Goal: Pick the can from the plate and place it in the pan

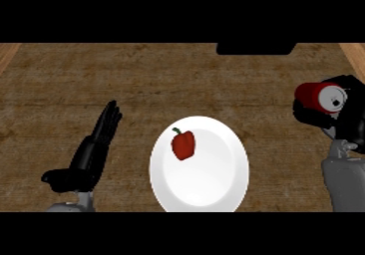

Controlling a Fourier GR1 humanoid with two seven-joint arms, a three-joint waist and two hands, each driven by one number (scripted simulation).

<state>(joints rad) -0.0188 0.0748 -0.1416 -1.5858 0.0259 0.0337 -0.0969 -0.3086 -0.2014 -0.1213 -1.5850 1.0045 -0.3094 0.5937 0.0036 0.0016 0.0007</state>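
Wood-grain counter point(178, 74) carries a white plate point(207, 189), a red pepper point(183, 145) on it. Left of the plate, the left hand point(93, 149) rests, fingers straight. Right of it, the right hand point(340, 117) curls round the red can point(320, 96), its long axis seemingly tipped sideways; pan possibly the dark shape point(255, 48) beyond.

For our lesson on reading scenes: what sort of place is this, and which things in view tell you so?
Probably a kitchen counter: a wood-grain counter top bears a white plate with a red pepper on it, and the right hand holds a red can.
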